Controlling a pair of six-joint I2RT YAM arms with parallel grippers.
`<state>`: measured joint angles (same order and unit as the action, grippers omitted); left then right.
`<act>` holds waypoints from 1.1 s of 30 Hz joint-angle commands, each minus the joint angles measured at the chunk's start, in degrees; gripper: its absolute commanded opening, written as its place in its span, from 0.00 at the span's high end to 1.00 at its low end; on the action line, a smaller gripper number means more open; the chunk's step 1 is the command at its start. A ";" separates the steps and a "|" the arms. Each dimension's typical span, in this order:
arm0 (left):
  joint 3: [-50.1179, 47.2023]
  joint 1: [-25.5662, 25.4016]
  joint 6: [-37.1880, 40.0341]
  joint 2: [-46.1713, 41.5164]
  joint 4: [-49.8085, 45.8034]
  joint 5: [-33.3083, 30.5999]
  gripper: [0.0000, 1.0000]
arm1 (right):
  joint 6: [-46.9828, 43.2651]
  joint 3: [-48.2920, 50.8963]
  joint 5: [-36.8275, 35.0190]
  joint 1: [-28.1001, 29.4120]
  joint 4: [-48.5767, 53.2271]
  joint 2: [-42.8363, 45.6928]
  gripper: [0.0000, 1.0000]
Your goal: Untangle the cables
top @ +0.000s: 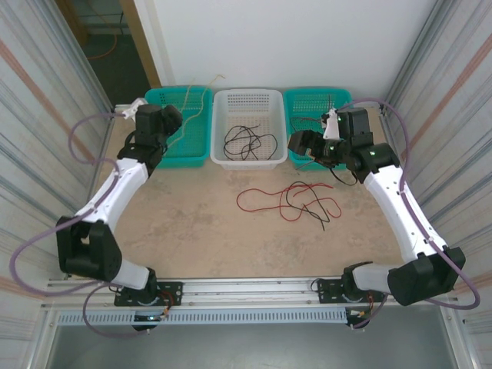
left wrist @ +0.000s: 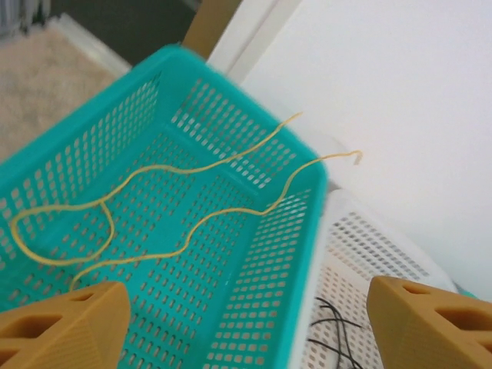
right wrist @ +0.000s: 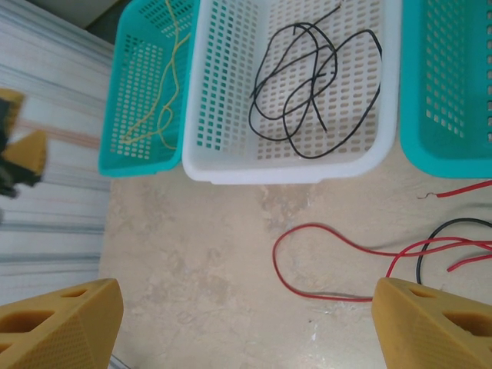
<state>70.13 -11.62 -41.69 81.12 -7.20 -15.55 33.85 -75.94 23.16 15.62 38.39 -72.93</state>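
A yellow cable (top: 191,104) (left wrist: 192,169) lies loose in the left teal basket (top: 178,161) (left wrist: 307,254), its ends poking over the far rim. My left gripper (top: 173,123) (left wrist: 246,307) hovers open above this basket, with nothing between its fingers. A black cable (top: 247,142) (right wrist: 307,77) is coiled in the white basket (top: 246,163) (right wrist: 292,169). On the table a red cable (top: 261,209) (right wrist: 307,231) and another black cable (top: 296,201) (right wrist: 446,231) lie crossed over each other. My right gripper (top: 301,144) (right wrist: 246,307) hangs open near the right teal basket's front edge, touching nothing.
A second teal basket (top: 307,98) (right wrist: 446,92) stands at the back right, behind my right gripper. The three baskets sit side by side against the back wall. Corrugated metal walls close in both sides of the table.
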 commanded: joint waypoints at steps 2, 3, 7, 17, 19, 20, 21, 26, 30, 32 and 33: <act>2.97 -0.25 9.32 -9.30 -8.19 4.01 0.20 | -1.41 0.36 -2.87 -0.15 3.19 1.47 0.16; 2.77 -0.29 10.51 -10.90 -9.19 5.57 0.21 | -1.41 0.76 -3.54 -0.07 3.49 1.55 0.16; 2.39 -0.63 15.69 -16.95 -15.23 15.74 0.23 | -1.15 3.98 -5.94 0.93 4.70 1.93 0.16; -2.94 -10.97 17.97 -24.84 -25.12 18.94 0.27 | 1.54 17.37 -14.21 10.34 -1.73 -3.94 0.25; -5.04 -11.32 16.44 -26.27 -25.03 19.21 0.29 | 1.66 18.52 -14.40 11.96 -4.05 -7.01 0.30; -6.23 -11.32 15.61 -27.02 -24.59 19.75 0.29 | 1.66 18.70 -14.92 12.77 -4.96 -8.61 0.32; -7.21 -11.32 15.00 -27.48 -24.13 20.40 0.30 | 1.66 18.72 -15.20 13.34 -5.64 -9.99 0.35; -9.38 -11.41 15.06 -29.57 -24.06 21.92 0.32 | 1.51 18.20 -18.99 15.41 -8.43 -16.12 0.50; -10.17 -11.45 14.90 -30.27 -24.00 22.73 0.32 | 1.14 17.57 -19.61 15.10 -9.93 -19.43 0.53; -10.41 -11.41 14.90 -30.33 -23.96 22.93 0.32 | 0.96 17.11 -19.09 15.29 -10.89 -21.43 0.55; -10.49 -11.43 14.87 -30.41 -23.84 22.95 0.32 | 0.96 16.82 -19.00 15.40 -11.22 -22.49 0.57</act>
<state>60.20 -22.90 -26.37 51.72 -31.51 6.15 35.31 -57.54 5.50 30.79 28.71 -92.97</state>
